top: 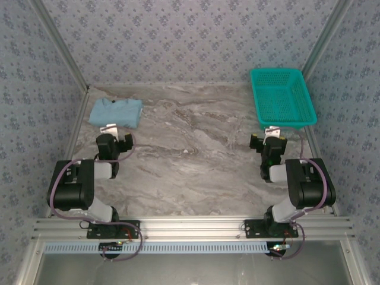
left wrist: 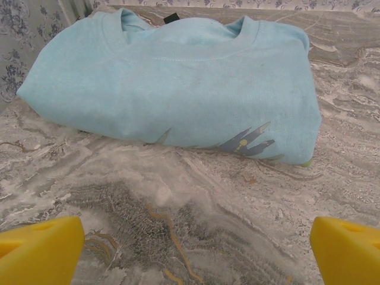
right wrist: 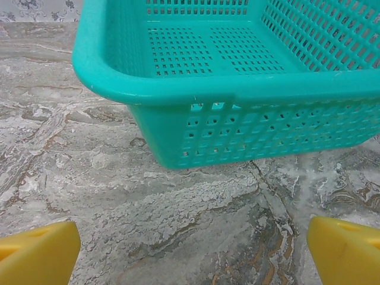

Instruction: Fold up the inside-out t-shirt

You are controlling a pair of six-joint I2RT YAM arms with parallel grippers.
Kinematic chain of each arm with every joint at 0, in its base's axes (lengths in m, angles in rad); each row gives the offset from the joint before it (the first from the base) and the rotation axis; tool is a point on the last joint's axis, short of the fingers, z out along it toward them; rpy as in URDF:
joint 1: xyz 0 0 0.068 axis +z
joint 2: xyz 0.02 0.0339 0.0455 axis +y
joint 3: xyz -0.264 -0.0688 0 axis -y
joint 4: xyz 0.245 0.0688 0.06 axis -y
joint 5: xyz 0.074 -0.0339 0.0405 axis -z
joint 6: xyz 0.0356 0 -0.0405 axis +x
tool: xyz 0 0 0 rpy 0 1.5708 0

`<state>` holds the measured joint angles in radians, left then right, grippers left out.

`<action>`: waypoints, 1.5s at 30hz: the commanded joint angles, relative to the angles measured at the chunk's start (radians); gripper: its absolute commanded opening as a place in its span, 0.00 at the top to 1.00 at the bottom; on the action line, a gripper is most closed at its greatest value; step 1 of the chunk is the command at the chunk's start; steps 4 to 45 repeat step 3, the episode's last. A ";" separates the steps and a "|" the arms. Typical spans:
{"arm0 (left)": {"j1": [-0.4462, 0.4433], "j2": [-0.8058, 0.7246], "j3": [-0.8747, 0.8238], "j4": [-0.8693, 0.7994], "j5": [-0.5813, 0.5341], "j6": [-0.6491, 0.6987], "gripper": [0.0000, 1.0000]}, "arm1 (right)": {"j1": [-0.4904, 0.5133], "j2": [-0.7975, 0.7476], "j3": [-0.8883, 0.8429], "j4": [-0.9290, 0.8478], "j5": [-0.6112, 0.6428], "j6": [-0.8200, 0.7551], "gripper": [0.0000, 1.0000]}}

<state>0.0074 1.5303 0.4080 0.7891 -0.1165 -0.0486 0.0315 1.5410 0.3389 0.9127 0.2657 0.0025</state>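
Note:
The light blue t-shirt [top: 116, 111] lies folded into a compact rectangle at the far left of the marble table. In the left wrist view the t-shirt [left wrist: 178, 83] shows its collar at the top and a grey-yellow print near its lower right edge. My left gripper [top: 114, 141] is just in front of the shirt, not touching it. It is open, with yellow fingertips [left wrist: 38, 249] wide apart over bare table. My right gripper [top: 268, 142] stands open on the right side, its yellow fingertips [right wrist: 347, 249] apart with nothing between them.
A teal plastic mesh basket [top: 282, 96] stands at the far right of the table, right in front of my right gripper, and its near wall [right wrist: 249, 133] rises close ahead. Patterned walls enclose the table on three sides. Bare marble [top: 196, 148] stretches between the two arms.

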 commanded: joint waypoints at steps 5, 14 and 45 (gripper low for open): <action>0.002 0.002 0.000 0.033 0.021 0.013 0.02 | 0.003 0.006 -0.001 0.027 0.017 -0.010 0.00; 0.002 0.002 0.000 0.033 0.021 0.013 0.02 | 0.003 0.006 -0.001 0.027 0.017 -0.010 0.00; 0.002 0.002 0.000 0.033 0.021 0.013 0.02 | 0.003 0.006 -0.001 0.027 0.017 -0.010 0.00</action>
